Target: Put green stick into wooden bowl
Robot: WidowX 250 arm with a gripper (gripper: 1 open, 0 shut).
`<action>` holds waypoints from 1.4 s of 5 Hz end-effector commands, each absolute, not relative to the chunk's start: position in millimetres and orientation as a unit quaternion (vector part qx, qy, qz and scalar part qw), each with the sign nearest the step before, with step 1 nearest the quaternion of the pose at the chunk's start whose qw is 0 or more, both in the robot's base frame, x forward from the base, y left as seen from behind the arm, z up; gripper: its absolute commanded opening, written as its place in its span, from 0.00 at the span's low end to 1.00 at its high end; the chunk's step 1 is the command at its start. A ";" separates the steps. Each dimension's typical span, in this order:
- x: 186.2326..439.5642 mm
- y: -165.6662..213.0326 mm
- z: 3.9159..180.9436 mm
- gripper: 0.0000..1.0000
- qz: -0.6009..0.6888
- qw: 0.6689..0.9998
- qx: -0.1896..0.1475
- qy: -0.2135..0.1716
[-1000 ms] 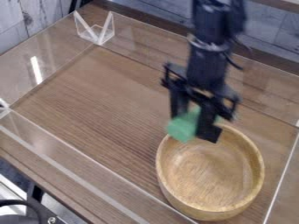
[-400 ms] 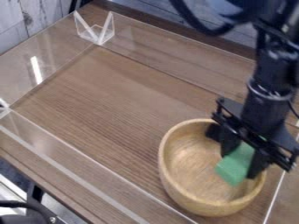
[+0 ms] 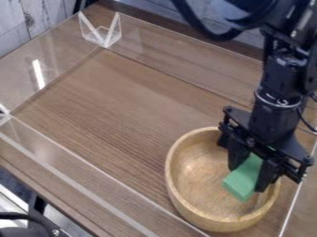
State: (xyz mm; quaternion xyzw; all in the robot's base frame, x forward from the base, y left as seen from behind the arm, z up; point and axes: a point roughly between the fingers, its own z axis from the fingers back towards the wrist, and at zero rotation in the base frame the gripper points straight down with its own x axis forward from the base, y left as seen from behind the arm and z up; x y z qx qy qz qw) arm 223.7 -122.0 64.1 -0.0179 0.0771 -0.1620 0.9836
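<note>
The wooden bowl [image 3: 198,185] sits at the lower right of the table, round, light tan, with a thick rim. My black gripper [image 3: 257,168] points straight down over the right half of the bowl and is shut on the green stick [image 3: 244,179]. The stick hangs tilted between the fingers, its lower end down inside the bowl near the bottom. Whether it touches the wood I cannot tell.
A clear acrylic wall [image 3: 74,162] runs along the front and left of the wooden table [image 3: 111,102]. A small clear stand [image 3: 99,31] sits at the back left. The bowl lies close to the table's right edge.
The gripper carried the green stick from over the bowl's left rim to the right, above the bowl's right half, and lowered it slightly. Over the last half second it hardly moved.
</note>
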 end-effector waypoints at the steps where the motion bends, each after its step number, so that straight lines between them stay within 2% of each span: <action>1: 225.9 -117.9 67.4 0.00 -0.159 0.984 -0.023 0.072; 2: 223.5 -115.1 66.6 1.00 -0.157 0.984 -0.026 0.082; 7: 228.9 -106.0 88.1 1.00 -0.122 0.990 -0.036 0.067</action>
